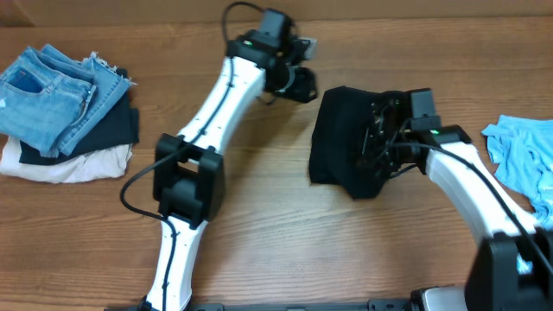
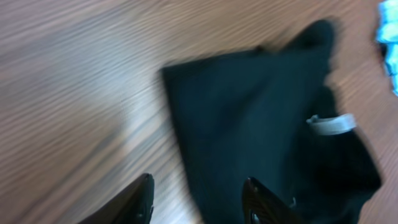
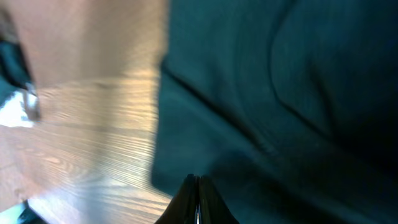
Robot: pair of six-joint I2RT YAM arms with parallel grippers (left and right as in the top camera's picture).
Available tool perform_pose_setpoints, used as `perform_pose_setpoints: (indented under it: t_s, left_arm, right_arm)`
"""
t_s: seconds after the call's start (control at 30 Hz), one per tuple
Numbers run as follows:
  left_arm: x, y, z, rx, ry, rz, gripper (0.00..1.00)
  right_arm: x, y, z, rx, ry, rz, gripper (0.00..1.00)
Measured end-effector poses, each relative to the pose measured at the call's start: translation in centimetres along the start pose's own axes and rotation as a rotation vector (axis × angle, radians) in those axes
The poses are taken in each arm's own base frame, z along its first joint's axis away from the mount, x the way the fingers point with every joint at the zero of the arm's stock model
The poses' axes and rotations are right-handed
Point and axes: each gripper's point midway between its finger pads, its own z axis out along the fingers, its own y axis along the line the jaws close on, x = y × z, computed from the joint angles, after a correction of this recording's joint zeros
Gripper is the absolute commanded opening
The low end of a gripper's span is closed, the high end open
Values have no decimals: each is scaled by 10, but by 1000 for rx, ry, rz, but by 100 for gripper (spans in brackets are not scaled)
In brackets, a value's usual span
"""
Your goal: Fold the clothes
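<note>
A wooden table [image 1: 276, 233] fills the overhead view, its mid-brown grain running from 9 o'clock to 3 o'clock. Along the 12 o'clock edge lies a paler tan band [image 1: 130, 10]; whether it is wall or tabletop cannot be told. A dark strip [image 1: 302, 305] borders 6 o'clock. Soft light leaves a pale sheen on the wood.

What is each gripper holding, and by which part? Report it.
Left gripper: open, nothing held. Right gripper: shut and empty, above the folded black cloth garment.
</note>
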Motion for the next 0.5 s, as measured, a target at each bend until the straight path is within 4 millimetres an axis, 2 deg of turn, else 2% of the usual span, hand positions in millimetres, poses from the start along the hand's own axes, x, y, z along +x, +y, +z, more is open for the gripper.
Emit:
perform_pose_setpoints:
  t_s: [0.03,0.1,0.17,0.2,0.33,0.43,0.5]
  left_arm:
    - [-6,-18,7,22,-25,40,42]
    - [-12,-53,19,52,-62,97,36]
    - [-3,-63,30,33,-34,76,33]
    - [4,-58,40,19,-9,49,33]
    - [48,-15,100,-26,130,-80,35]
    - [47,-13,98,-28,130,-87,38]
    - [47,-9,96,-29,131,-105,49]
  right_arm:
    - [8,-10,14,12,53,31,4]
    - [18,-24,30,38,121,73,4]
    - [26,-37,30,101,148,100,4]
    - [31,-46,29,154,159,117,4]
    - [53,-90,11,424,202,203,4]
    - [59,-101,5,497,211,226,4]
    - [64,-105,1,527,223,243,4]
